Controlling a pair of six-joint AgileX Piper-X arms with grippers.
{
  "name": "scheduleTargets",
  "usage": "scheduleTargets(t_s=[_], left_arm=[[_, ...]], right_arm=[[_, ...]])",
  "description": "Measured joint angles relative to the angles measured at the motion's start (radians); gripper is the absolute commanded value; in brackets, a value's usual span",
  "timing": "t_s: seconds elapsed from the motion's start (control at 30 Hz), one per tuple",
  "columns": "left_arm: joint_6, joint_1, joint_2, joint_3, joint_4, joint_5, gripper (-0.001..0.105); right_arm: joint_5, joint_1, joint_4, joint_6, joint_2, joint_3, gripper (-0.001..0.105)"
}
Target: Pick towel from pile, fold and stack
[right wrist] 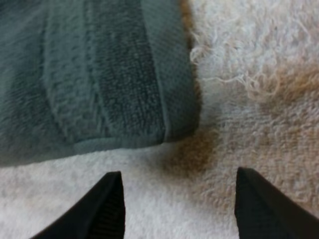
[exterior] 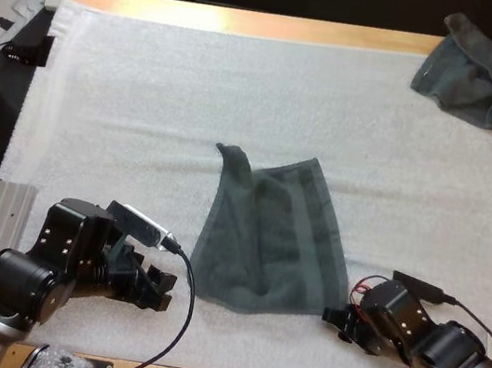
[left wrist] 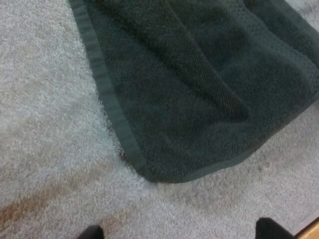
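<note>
Towel (exterior: 270, 235), dark grey-green terry: likely soft, limp, light. Pinch its near hemmed corners; your left gripper (exterior: 156, 288) and right gripper (exterior: 337, 317) stand open-fingered, empty.

I see a dark grey-green flat towel (exterior: 270, 240) with a smoother banded hem, a crumpled towel (exterior: 477, 76) of the same shade, a white mat (exterior: 148, 92) and a tan wooden table (exterior: 282, 26).

Light: even, diffuse, overhead. White mat (exterior: 149, 83) bright; thin soft shadow under towel (left wrist: 199, 89) hem ahead of left hand (left wrist: 179, 229); dim beyond worktop (exterior: 300, 28).
</note>
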Motion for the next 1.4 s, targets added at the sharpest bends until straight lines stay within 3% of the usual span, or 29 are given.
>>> scheduleTargets(t_s=[0.4,0.53,0.63,0.73,0.8,1.07,1.4], left_arm=[[0.000,0.000,0.000,0.000,0.003,0.022,0.059],[0.000,0.000,0.000,0.000,0.005,0.030,0.059],[0.000,0.000,0.000,0.000,0.005,0.032,0.059],[0.000,0.000,0.000,0.000,0.005,0.037,0.059],[0.000,0.000,0.000,0.000,0.005,0.036,0.059],[0.007,0.000,0.000,0.000,-0.002,0.046,0.059],[0.030,-0.007,0.061,0.030,-0.092,0.125,0.059]], right_arm=[[-0.012,-0.003,-0.195,0.113,0.223,0.026,0.047],[-0.015,-0.005,-0.231,0.131,0.253,0.017,0.035],[-0.012,-0.005,-0.242,0.138,0.261,0.018,0.034],[-0.005,-0.005,-0.257,0.146,0.269,0.018,0.009],[-0.004,-0.005,-0.259,0.147,0.269,0.018,0.001],[0.005,-0.005,-0.251,0.126,0.258,0.018,0.000],[0.036,-0.005,-0.075,0.052,0.144,0.018,0.000]])
